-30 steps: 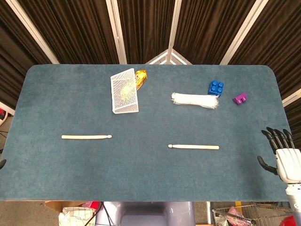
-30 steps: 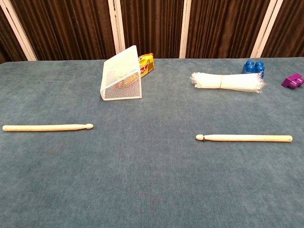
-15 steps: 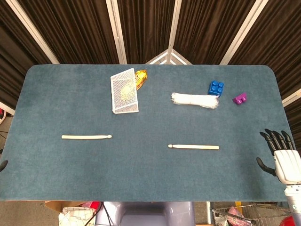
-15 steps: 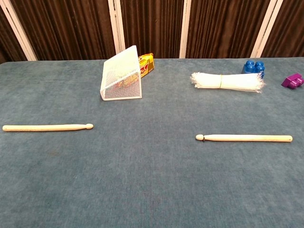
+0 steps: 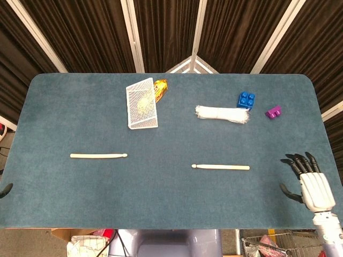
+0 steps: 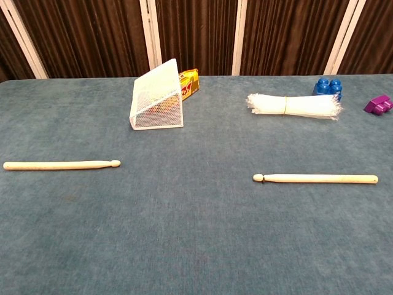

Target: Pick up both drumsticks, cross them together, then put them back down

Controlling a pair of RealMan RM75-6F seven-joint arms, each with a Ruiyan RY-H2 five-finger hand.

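Two pale wooden drumsticks lie flat on the blue table, well apart. The left drumstick (image 5: 98, 156) (image 6: 61, 165) points its tip to the right. The right drumstick (image 5: 221, 167) (image 6: 315, 179) points its tip to the left. My right hand (image 5: 307, 182) hovers at the table's front right corner, fingers spread and holding nothing, a short way right of the right drumstick's butt. Of my left hand only a dark fingertip (image 5: 4, 189) shows at the left border, off the table. The chest view shows neither hand.
A tipped white mesh basket (image 5: 142, 104) with a yellow packet (image 5: 160, 88) behind it stands at the back left. A bundle of white straws (image 5: 222, 113), a blue block (image 5: 246, 100) and a purple block (image 5: 273, 112) lie at the back right.
My right hand has moved left and slightly toward the front edge, coming over the table's corner. The dark tip at the left border shows a little more. Both drumsticks stay put.
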